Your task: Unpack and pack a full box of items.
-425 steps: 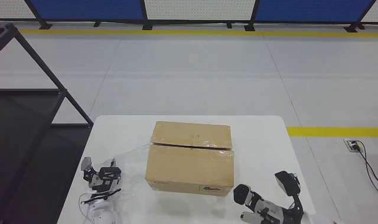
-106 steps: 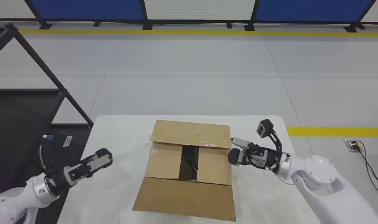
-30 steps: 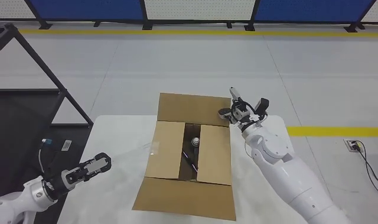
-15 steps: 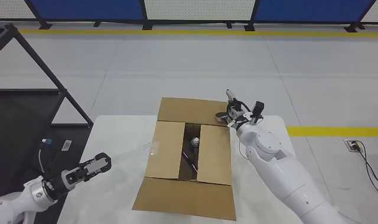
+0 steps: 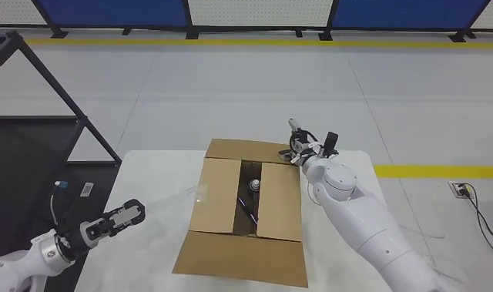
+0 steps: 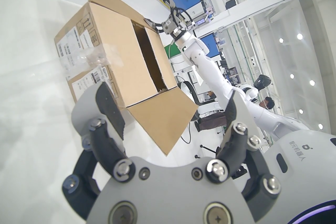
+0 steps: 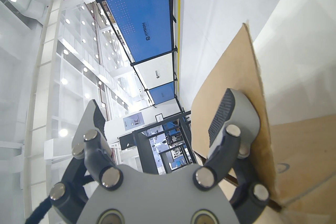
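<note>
Step in hand: opening the box [image 5: 231,215]; unpacking not yet begun.

Right gripper [image 5: 299,147]: at 1 corner of the far flap [image 5: 246,150], which stands raised, leaning away from the opening. Jaws wide apart, nothing between them. The back of 1 finger [image 7: 236,114] appears to lie against the cardboard, so this is a push, not a grip.

Left gripper [image 5: 129,213]: over the table [image 5: 154,169], well apart from the box, which lies ahead of its fingertips. Jaws wide, empty.

Count: 1 box, 4 flaps.
- 2 outer flaps open: the far flap at the right gripper, the near flap [image 5: 240,260] opposite it.
- 2 inner flaps lie over the opening: the left-side inner flap [image 5: 216,196] and the right-side inner flap [image 5: 279,201], with a slot between.
- Through the slot, 1 pale round cap [image 5: 252,186] and something dark beside it. Total contents: cannot tell.

Next move, judged: fold both inner flaps outward. Each needs a fingertip under its slot edge. The right gripper is near its flap; the left has a long reach.
</note>
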Robot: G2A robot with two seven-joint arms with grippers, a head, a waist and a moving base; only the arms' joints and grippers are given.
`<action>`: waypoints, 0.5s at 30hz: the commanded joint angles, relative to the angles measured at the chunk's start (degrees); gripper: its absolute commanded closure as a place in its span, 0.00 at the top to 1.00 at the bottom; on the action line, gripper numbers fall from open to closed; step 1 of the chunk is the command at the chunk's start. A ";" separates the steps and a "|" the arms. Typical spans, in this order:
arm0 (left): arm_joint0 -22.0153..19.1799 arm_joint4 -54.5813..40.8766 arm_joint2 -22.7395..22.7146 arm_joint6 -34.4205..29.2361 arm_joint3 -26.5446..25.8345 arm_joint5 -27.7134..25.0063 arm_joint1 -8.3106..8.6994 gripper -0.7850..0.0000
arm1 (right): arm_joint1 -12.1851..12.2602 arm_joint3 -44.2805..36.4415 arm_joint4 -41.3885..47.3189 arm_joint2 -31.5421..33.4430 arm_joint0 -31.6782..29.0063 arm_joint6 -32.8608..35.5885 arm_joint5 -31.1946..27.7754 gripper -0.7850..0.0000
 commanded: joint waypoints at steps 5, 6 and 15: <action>0.00 0.00 0.00 0.00 0.00 0.00 0.00 1.00 | -0.66 1.10 -2.69 0.81 0.14 0.64 -2.45 1.00; 0.00 0.00 0.00 0.00 0.00 0.00 0.00 1.00 | -0.69 0.97 -2.99 1.22 -0.08 0.43 -3.43 1.00; 0.00 0.00 0.00 0.00 0.00 0.00 0.00 1.00 | 1.43 -7.28 -8.04 6.92 -6.29 14.51 -15.49 1.00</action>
